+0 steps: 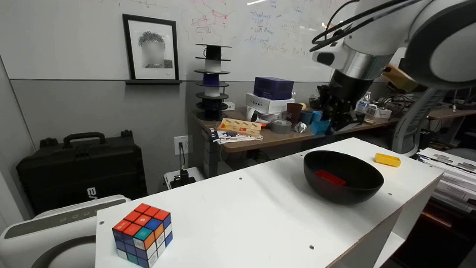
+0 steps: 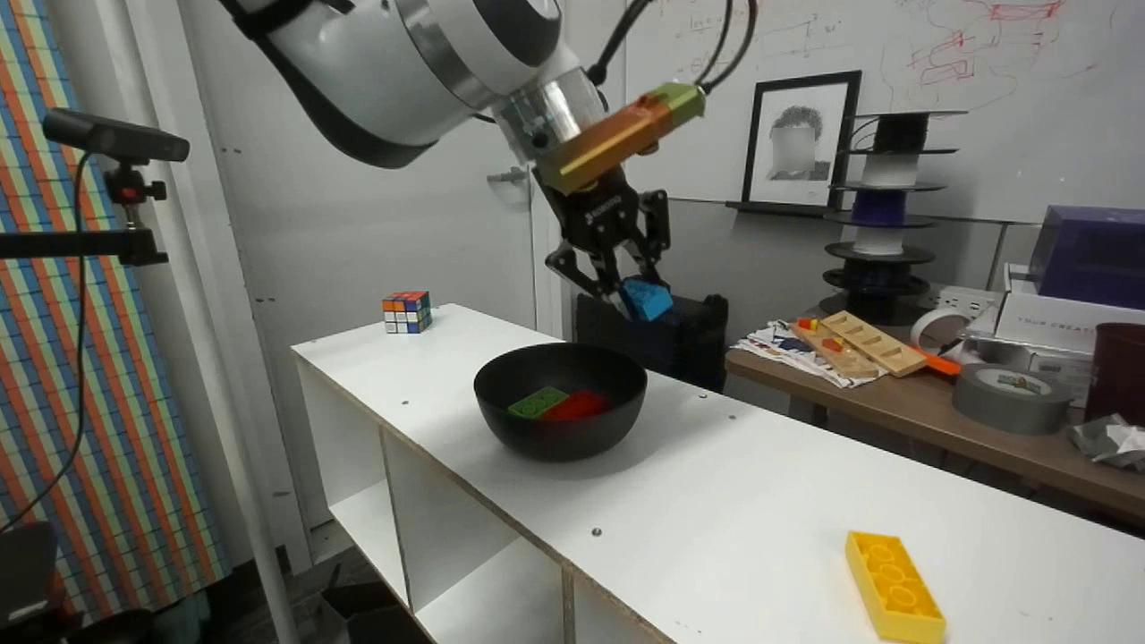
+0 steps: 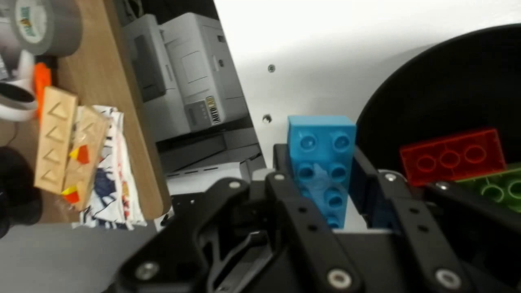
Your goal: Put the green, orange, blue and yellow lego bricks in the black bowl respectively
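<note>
Fingers (image 3: 364, 175) pinch the blue brick (image 3: 321, 167), its width apart.

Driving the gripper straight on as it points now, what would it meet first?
Probably the white tabletop beside the black bowl, with the held blue brick leading; depth is unclear, so it might catch the bowl first.

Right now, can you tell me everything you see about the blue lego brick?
The blue lego brick is a bright rectangular block that looks like plastic. The wrist view shows round studs in two columns on the face toward the camera, with a paler patch among them, and a smooth end. The gripper clamps it from both sides, holding it tilted in the air. It is near the black bowl but not touching; whether it's directly above, I can't tell.
</note>
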Action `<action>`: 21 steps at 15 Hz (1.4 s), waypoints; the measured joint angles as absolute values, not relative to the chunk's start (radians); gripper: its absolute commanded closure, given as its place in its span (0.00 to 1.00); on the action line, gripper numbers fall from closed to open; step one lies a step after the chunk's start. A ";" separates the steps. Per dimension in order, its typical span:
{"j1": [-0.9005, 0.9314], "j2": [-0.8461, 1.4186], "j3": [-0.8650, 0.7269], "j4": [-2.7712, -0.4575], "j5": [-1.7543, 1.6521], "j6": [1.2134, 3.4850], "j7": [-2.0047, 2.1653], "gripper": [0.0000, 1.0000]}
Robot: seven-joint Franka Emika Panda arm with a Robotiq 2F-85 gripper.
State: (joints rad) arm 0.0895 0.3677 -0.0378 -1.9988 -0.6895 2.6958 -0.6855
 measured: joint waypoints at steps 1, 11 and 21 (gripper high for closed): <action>0.101 0.322 -0.041 -2.040 -0.746 2.711 -0.638 0.80; 0.040 0.159 0.037 -2.231 -0.424 2.595 -0.675 0.79; 0.005 0.203 0.054 -2.179 -0.187 2.594 -0.742 0.00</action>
State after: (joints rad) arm 0.0055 0.2034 0.0544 -2.1789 -0.1872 2.5941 -0.7421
